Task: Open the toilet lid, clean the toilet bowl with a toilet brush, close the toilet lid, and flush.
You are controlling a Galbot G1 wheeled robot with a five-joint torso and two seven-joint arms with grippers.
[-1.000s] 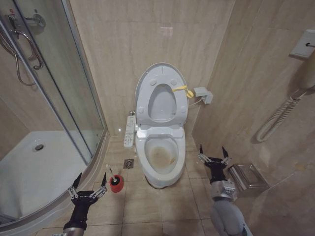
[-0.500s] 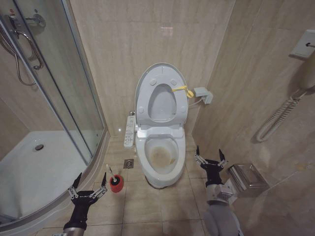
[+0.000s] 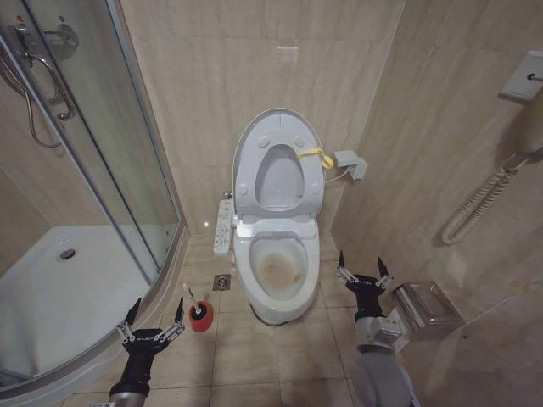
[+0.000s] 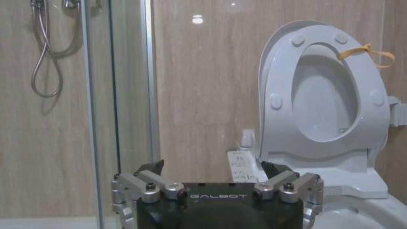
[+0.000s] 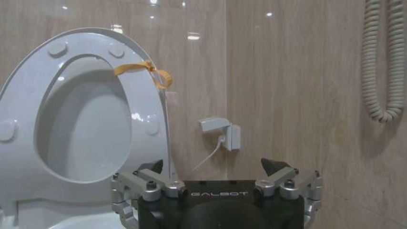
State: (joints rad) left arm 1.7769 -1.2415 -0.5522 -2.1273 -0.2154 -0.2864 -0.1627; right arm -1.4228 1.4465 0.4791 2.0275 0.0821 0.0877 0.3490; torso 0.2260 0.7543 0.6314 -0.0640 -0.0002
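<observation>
Both spread grippers, left gripper (image 3: 153,321) and right gripper (image 3: 360,267), flank the toilet bowl (image 3: 276,270)

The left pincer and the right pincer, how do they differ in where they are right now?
The left pincer hangs low by the shower tray, next to the toilet brush in its red holder; the right pincer sits higher, beside the toilet bowl and near the steel box on the wall. The left is farther from the bowl than the right. Both are open, empty and point level toward the back wall.
</observation>
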